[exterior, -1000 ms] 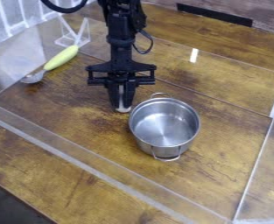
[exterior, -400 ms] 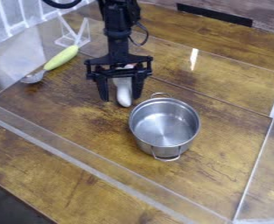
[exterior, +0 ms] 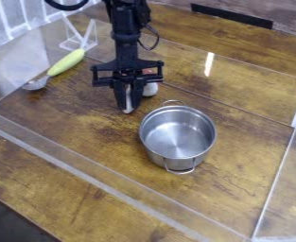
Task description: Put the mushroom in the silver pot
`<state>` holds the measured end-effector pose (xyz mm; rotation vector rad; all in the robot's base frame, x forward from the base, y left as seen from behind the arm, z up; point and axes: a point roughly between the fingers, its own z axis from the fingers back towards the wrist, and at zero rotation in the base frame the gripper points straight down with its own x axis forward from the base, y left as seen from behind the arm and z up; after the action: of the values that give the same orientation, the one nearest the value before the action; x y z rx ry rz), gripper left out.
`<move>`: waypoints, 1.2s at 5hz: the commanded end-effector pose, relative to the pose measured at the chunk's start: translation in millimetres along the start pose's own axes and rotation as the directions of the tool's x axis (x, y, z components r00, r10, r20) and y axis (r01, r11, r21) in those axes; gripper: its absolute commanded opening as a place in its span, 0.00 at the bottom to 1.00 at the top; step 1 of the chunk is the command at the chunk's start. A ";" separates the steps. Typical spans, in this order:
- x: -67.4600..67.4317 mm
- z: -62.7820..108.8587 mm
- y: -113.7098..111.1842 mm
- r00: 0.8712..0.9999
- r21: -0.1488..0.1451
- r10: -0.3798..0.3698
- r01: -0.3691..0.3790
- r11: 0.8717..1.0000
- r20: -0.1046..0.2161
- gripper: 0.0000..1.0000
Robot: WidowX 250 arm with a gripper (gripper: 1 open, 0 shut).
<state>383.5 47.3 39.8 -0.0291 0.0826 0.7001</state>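
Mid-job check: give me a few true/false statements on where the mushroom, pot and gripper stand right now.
1. The pot is empty. True.
2. The mushroom lies inside the pot. False: it is on the table, just behind the pot, at the gripper.
3. The gripper points down at the table beside the pot. True.
4. The gripper hangs directly over the pot's opening. False: it is off to the pot's far-left side, over bare wood.
5. The pot lies tipped on its side. False: it stands upright, opening up.
6. A yellow-green object lies at the far left, apart from the pot. True.
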 end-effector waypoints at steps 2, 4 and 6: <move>13.8 21.5 -0.5 0.999 -0.050 0.034 -0.032 0.998 0.039 0.00; -4.1 67.1 -13.1 0.996 -0.138 -0.083 0.088 0.986 0.045 0.00; -41.4 100.2 -28.2 0.966 -0.210 -0.254 0.257 0.943 0.042 0.00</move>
<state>376.5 10.8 110.3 -0.2271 0.0779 0.4800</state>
